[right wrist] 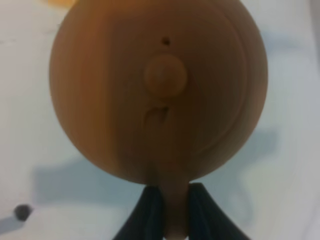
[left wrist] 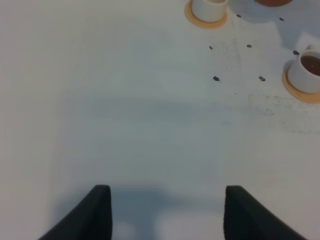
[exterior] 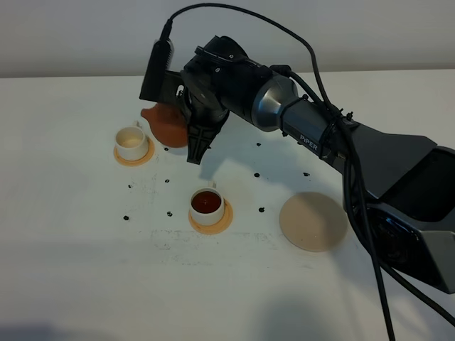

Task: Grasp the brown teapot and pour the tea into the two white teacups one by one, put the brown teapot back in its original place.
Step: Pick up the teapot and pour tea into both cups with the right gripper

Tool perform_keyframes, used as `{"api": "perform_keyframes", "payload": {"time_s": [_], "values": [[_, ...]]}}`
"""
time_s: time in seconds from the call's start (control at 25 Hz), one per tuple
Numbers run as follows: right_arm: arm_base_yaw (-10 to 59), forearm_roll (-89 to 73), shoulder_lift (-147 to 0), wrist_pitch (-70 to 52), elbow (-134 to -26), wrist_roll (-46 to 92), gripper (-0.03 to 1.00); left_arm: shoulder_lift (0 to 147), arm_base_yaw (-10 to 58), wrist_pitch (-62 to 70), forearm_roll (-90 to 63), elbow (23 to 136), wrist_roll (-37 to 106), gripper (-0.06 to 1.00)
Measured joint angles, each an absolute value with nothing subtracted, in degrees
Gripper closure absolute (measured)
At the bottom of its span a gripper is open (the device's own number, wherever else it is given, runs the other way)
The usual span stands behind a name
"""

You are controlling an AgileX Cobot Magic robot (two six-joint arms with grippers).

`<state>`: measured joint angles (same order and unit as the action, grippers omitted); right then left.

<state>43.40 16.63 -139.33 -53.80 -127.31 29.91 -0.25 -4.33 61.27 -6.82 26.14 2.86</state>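
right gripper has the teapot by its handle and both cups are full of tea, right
Not both: the exterior high view shows tea only in the near cup; the far cup beside the teapot looks empty, pale inside. The right gripper does hold the teapot by its handle.

You're at a lab bench: bare white table (exterior: pixel 85 284), black dots (exterior: pixel 126 217) around the filled teacup (exterior: pixel 207 213), blank wall (exterior: pixel 71 35) beyond.
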Motion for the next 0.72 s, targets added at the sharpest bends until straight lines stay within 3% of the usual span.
{"api": "perform_keyframes", "payload": {"time_s": [0.72], "values": [[43.40,22.57,-140.56,-44.59,-127.31,32.44,0.85,-0.25,-4.33,61.27,-3.21,26.14,2.86,0.47]]}}
